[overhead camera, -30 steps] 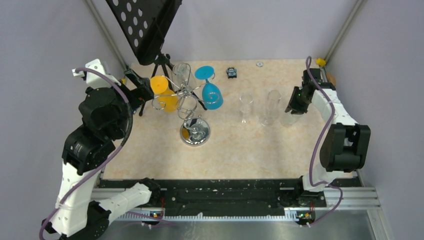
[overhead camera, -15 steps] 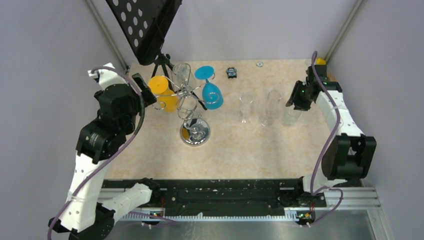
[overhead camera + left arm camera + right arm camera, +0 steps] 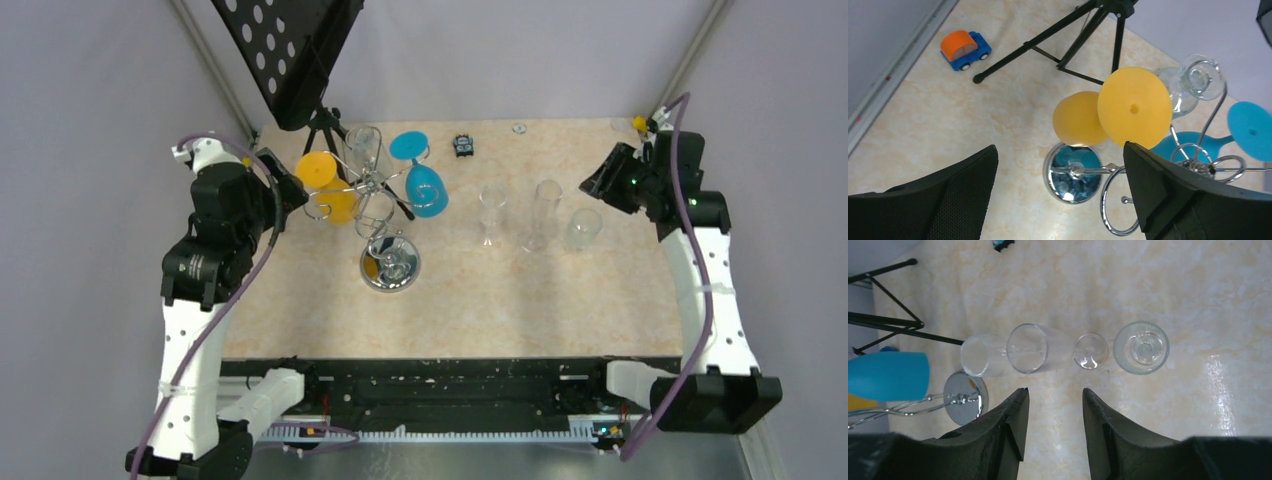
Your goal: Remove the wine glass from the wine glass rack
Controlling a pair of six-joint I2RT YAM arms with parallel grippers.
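Rack (image 3: 391, 266) sits upper left of centre in the top view. Yellow glass (image 3: 1134, 107), blue glass (image 3: 425, 190) and a clear one (image 3: 362, 148) hang inverted on its hooks. Left gripper (image 3: 1059, 149) is spread wide and empty, framing the yellow glass, the likely pick. Right gripper (image 3: 1055, 392) is at the right edge, jaws apart, holding nothing, over three standing glasses (image 3: 1141, 347).

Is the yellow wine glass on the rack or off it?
On it: the yellow wine glass hangs from the rack, bowl down, foot up.
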